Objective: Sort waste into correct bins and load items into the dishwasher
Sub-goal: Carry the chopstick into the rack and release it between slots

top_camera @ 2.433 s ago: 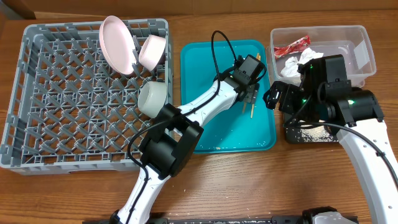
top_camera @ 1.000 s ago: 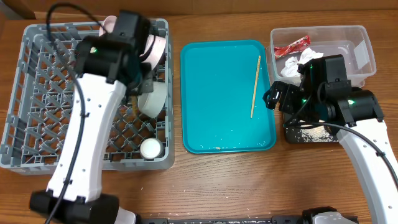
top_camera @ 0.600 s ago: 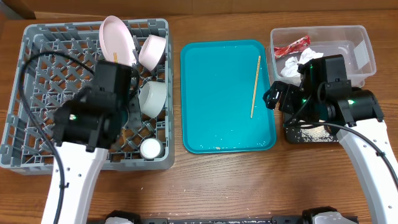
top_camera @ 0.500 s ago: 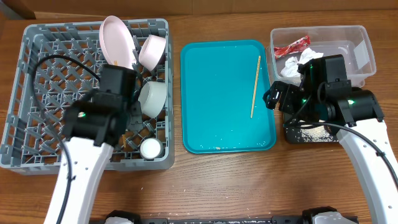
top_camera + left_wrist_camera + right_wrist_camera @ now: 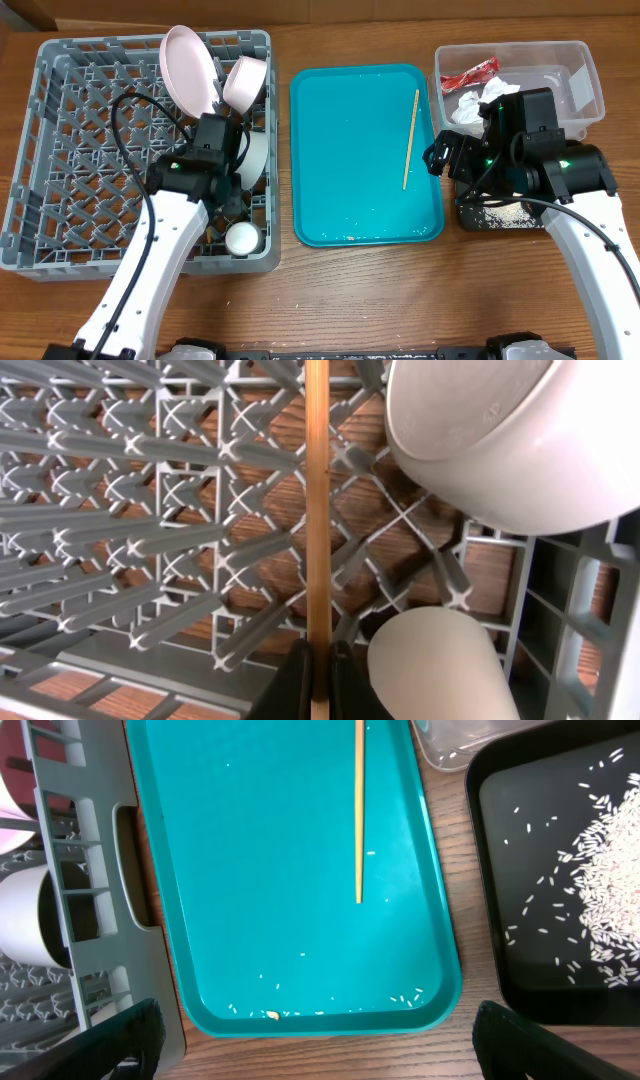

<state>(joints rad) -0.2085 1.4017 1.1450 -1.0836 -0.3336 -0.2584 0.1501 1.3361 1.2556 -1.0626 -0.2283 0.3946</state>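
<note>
My left gripper (image 5: 320,652) is shut on a thin wooden chopstick (image 5: 318,510), which points out over the lattice floor of the grey dish rack (image 5: 60,150). In the overhead view this gripper (image 5: 228,200) hangs between a white bowl (image 5: 257,155) and a small white cup (image 5: 242,238). A pink plate (image 5: 188,70) and a pink bowl (image 5: 246,82) lean at the rack's back. The other chopstick (image 5: 411,138) lies on the teal tray (image 5: 340,200). My right gripper (image 5: 320,1040) is open and empty, above the tray's right edge.
A clear tub (image 5: 585,60) at the back right holds a red wrapper (image 5: 470,74) and a white tissue (image 5: 487,97). In front of it a black tray (image 5: 485,910) holds loose rice (image 5: 600,870). A few grains dot the teal tray's near end.
My left arm has carried one chopstick from the teal tray to the rack and swung toward the white bowl and cup. The right arm has not moved.
</note>
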